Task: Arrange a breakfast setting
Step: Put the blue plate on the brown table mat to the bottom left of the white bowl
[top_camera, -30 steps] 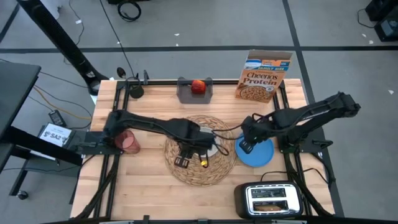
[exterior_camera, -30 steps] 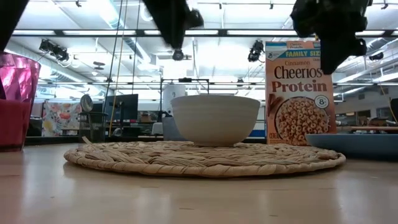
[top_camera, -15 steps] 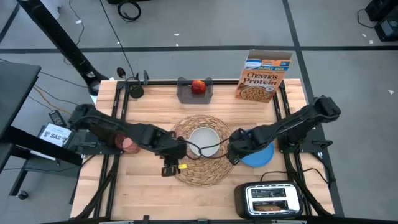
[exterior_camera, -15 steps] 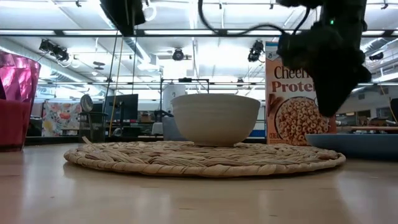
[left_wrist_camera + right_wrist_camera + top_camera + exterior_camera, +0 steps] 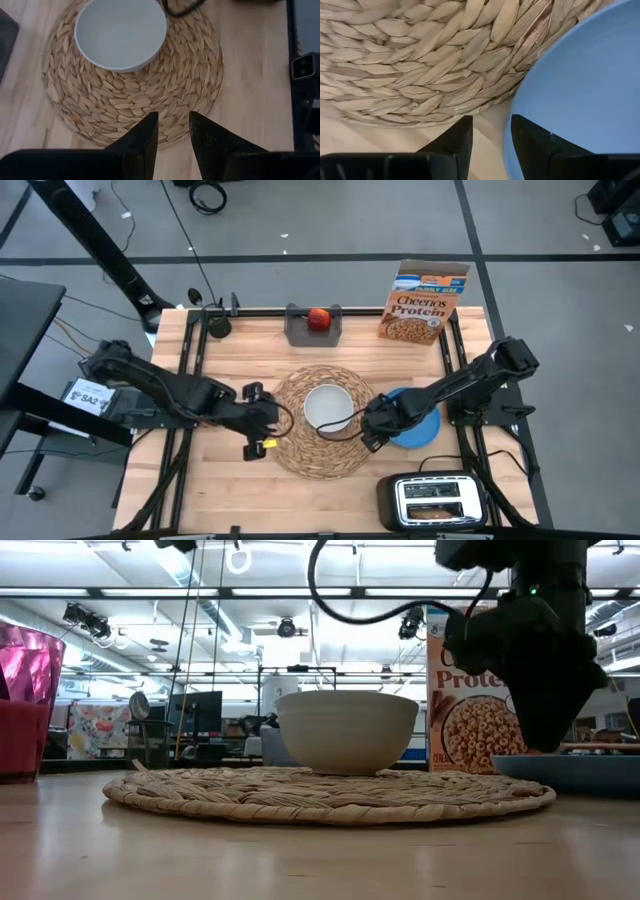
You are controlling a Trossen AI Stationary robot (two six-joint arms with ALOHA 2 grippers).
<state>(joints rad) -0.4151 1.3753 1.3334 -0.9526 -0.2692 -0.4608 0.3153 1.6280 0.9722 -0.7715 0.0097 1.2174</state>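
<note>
A white bowl (image 5: 328, 406) sits on the round straw placemat (image 5: 322, 448) at the table's middle. A blue plate (image 5: 418, 427) lies flat on the table at the mat's right edge. My right gripper (image 5: 372, 432) is open and low over the plate's left rim (image 5: 509, 131). It also shows in the low view (image 5: 548, 735). My left gripper (image 5: 173, 131) is open and empty, above the mat's left edge (image 5: 262, 425). The red cup (image 5: 22, 705) stands at the left, hidden under my left arm in the high view. My right gripper points down with one finger (image 5: 532, 140) over the blue plate and the other (image 5: 457, 140) over the bare table beside the plate's left rim. I cannot tell whether they touch the plate.
A red apple (image 5: 318, 318) lies on a grey tray at the far edge. The Cheerios Protein box (image 5: 425, 302) stands at the far right. The toaster (image 5: 435, 500), with toast in its slots, stands at the near right. A spoon (image 5: 197, 300) stands at the far left corner.
My left gripper has drawn back from over the placemat toward the table's left edge and has risen out of the low view. My right gripper has gone down and toward the near left, from above the plate to its left rim. The bowl has stayed on the mat.
</note>
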